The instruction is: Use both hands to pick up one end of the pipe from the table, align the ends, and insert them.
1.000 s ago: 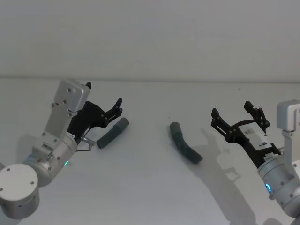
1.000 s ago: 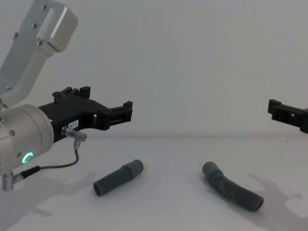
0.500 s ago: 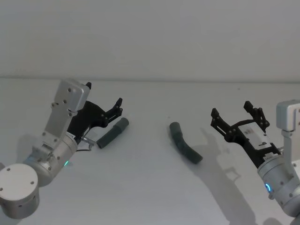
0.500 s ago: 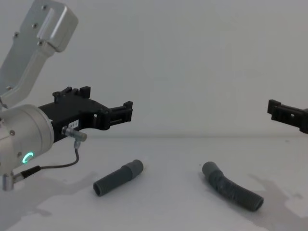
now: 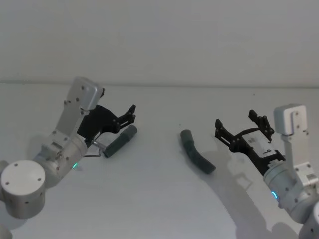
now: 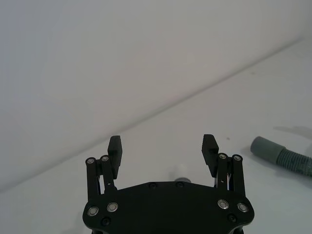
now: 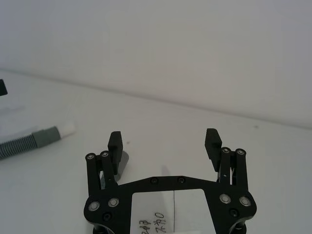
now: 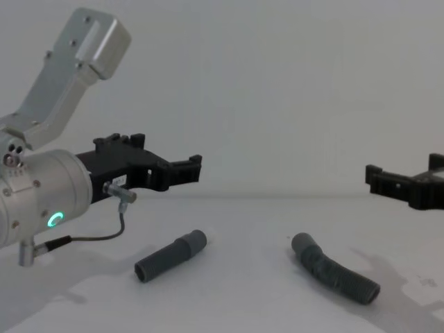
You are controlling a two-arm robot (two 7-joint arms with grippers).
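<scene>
Two dark grey ribbed pieces of the pipe lie apart on the white table (image 5: 149, 204). The straight piece (image 5: 120, 141) (image 8: 171, 256) is on the left; the right wrist view shows its grey cuff with a white tip (image 7: 67, 129). The curved piece (image 5: 197, 157) (image 8: 334, 275) lies right of centre, and its plain cuff end (image 6: 266, 147) shows in the left wrist view. My left gripper (image 5: 131, 113) (image 8: 194, 168) (image 6: 163, 146) hovers open just above and behind the straight piece. My right gripper (image 5: 235, 120) (image 7: 165, 141) (image 8: 388, 182) hangs open to the right of the curved piece. Neither holds anything.
A plain pale wall stands behind the table's far edge (image 5: 159, 84). A thin cable (image 8: 97, 238) loops under the left wrist, near the straight piece. Bare white surface (image 5: 154, 149) separates the two pieces.
The left arm has shifted slightly right, staying over the straight piece. The right gripper has moved left, closer to the curved piece. Both pieces lie where they were.
</scene>
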